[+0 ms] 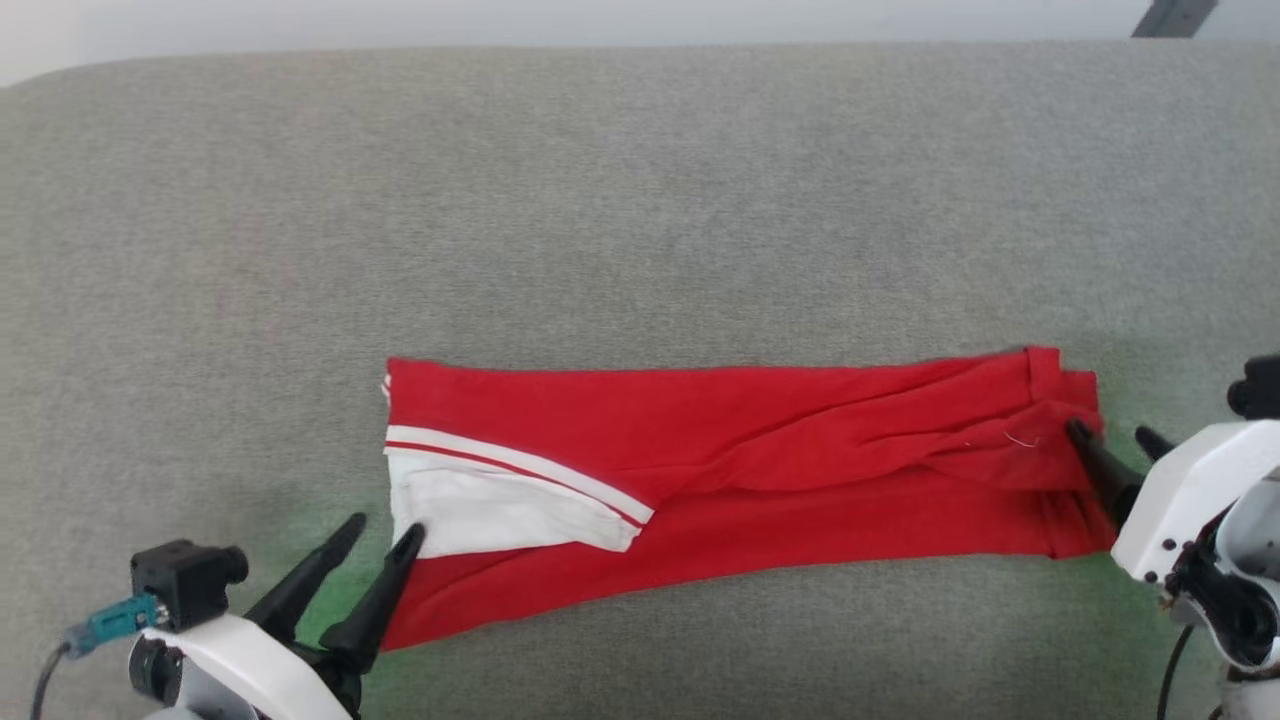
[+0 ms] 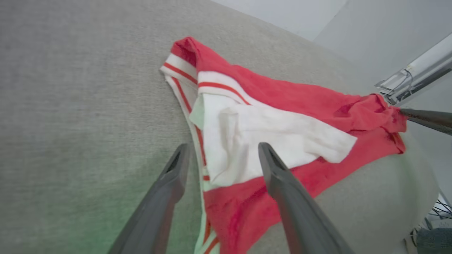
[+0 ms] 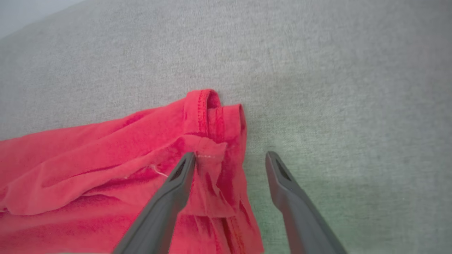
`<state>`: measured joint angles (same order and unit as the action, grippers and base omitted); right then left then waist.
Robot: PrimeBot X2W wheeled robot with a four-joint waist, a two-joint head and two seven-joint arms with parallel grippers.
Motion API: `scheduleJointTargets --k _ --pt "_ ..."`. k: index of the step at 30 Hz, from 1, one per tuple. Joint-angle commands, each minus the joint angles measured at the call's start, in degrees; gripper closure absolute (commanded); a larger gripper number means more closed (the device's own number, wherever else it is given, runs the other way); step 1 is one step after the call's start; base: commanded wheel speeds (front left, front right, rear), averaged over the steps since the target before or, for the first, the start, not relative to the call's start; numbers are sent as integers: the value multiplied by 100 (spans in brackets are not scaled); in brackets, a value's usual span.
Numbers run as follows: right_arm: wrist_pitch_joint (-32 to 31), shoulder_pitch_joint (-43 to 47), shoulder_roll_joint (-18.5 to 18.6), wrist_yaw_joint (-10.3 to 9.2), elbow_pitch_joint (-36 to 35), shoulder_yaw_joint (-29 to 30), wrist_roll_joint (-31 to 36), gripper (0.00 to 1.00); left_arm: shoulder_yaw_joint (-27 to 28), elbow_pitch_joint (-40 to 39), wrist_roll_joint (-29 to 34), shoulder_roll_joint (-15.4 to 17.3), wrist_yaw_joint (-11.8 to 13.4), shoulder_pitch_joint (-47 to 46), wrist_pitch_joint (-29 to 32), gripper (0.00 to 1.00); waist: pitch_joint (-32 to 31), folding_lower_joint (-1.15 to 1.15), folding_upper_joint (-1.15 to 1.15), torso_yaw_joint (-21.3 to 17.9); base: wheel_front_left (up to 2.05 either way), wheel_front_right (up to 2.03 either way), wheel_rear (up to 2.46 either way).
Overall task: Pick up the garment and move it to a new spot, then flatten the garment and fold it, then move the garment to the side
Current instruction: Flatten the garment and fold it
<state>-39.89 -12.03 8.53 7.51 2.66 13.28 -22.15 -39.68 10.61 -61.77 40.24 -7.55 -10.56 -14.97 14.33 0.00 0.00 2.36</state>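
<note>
Your garment [image 1: 740,470] lies as a long, narrow folded band on the near half of the grey fabric surface [image 1: 640,200], running left to right. Its near edge slants closer to you toward the left end. Most of what you see is plain red. At the left end a white panel [image 1: 500,505] lies on top, edged on its far side by red-white striped trim [image 1: 520,465]. The right end is creased and bunched, with a stitched hem [image 3: 203,106] turned over at its far right corner.

Your left gripper [image 1: 387,524] is at the near left with its fingers spread apart, gripping nothing. The right-hand finger's tip is at the near left corner of the white panel, and in the left wrist view it sits over the cloth. The other finger is just left of the garment, over bare grey surface. You cannot tell from these views whether either tip touches down.

Your right gripper [image 1: 1107,428] is at the garment's right end, fingers also apart and empty. Its left-hand finger reaches onto the bunched red cloth just near of the hem, and its other finger is just beyond the garment's right edge, over the grey surface. A faint green tint [image 1: 330,600] shows on the surface beside each gripper
</note>
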Motion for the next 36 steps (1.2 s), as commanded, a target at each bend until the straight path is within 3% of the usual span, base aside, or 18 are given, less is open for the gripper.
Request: scheduleJointTargets --k 1,11,19,20,21,23,36 --pt "-37 54 -49 -3 83 46 -32 0 127 58 194 -141 13 121 -28 0 -61 0 0 88 0 0 0" --pt "-57 -127 -49 -3 1068 517 -62 0 1879 266 2081 -1328 13 587 -28 0 -225 0 0 643 0 0 0" --pt "-393 -283 -42 -3 1583 655 188 0 2576 -294 3564 -1853 13 822 -28 0 -241 0 0 888 0 0 0" --pt "-451 -301 -34 -3 1637 644 231 5 2622 -350 3691 -1891 13 847 -28 0 -239 0 0 900 0 0 0" --pt "-475 -309 -37 -3 1671 648 249 51 2627 -382 3738 -1953 13 867 -28 0 -239 0 0 916 0 0 0" --pt "-474 -337 -82 -3 1725 755 279 100 2669 -463 3916 -1983 13 868 -28 0 -240 0 0 935 0 0 0" --pt "-232 -508 169 -15 1432 1369 331 100 2673 -610 3874 -1985 13 937 -29 0 -291 0 0 788 0 0 0"
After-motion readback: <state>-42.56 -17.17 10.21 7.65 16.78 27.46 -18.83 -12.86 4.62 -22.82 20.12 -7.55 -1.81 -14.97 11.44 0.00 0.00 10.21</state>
